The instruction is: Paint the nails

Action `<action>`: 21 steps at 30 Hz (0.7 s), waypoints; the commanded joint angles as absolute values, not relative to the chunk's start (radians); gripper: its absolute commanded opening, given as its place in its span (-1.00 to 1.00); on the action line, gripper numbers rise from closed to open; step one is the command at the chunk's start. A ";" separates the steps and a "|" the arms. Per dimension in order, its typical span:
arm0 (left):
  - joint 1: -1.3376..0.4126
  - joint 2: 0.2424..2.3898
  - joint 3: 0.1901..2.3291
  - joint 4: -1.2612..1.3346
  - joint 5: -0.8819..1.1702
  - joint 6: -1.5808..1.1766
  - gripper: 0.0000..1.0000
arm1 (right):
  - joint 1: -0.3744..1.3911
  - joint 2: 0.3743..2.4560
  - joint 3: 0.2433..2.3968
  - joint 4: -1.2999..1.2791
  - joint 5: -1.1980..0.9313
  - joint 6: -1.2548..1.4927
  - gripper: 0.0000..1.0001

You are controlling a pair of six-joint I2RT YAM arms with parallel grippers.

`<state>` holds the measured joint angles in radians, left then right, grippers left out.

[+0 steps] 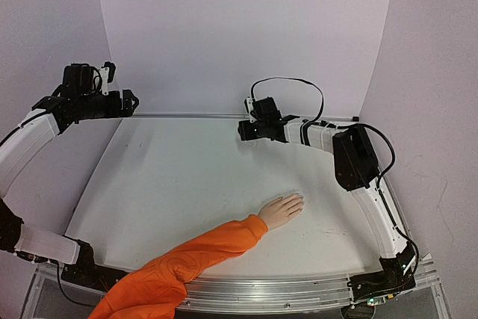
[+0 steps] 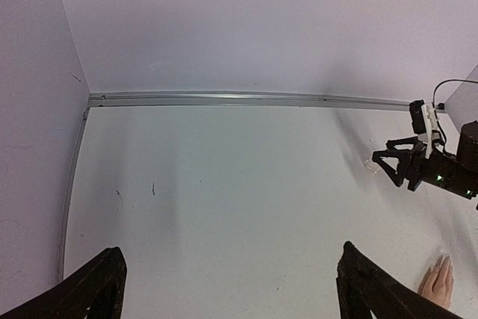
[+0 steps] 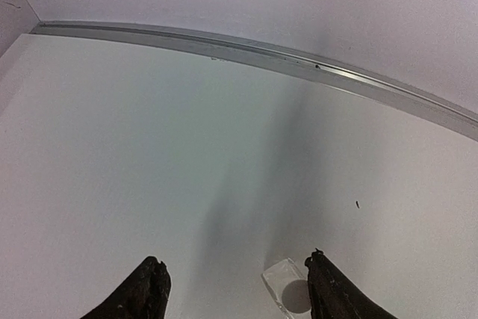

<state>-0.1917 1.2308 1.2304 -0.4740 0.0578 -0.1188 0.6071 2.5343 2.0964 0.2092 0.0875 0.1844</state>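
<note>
Claw, right arm: right claw (image 3: 235, 293) spread wide and pinching nothing. It hangs low over the far middle part of the table (image 1: 172, 184), fingers aimed at the back rail (image 3: 224, 44).
Under right claw: small clear object (image 3: 286, 287) lying on the table. In the wrist view it sits between the two fingers, nearer the one at picture right. What it is cannot be told, nor whether a finger touches it.
Claw, left arm: left claw (image 2: 231, 293) spread wide and empty. It hangs high at the far left corner, well apart from everything else.
Mannequin hand: mannequin hand (image 1: 282, 210) lies flat on the table, right of centre toward the near side. Its fingers point to the far right, and it is well apart from both claws.
Nails: nails (image 1: 299, 199) sit at the tips of those fingers, facing the right arm's side. They are skin-coloured and barely distinguishable, with no polish colour to be seen.
Sleeve: orange sleeve (image 1: 202, 255) runs from the wrist down over the near edge of the table.
Step in hand (judged): preparation. Neither claw carries a brush or applicator, so painting has not begun. The right claw looks set to fetch the clear object.
Next move (judged): lower the right claw and centre the clear object between its fingers before closing. The object is off to one side, so a closing finger may push it away rather than grip it. After that comes a long carry to the fingertips, and the small target there calls for a fine, light touch.
</note>
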 commanded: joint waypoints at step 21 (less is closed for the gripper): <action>-0.214 1.184 1.278 -0.450 0.083 -0.086 0.99 | 0.609 2.568 2.155 0.152 0.213 0.191 0.01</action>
<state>-0.2066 1.2201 1.2304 -0.4736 0.0765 -0.1028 0.6067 2.5530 2.1235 0.1616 0.1776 0.1841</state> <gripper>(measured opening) 0.994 0.542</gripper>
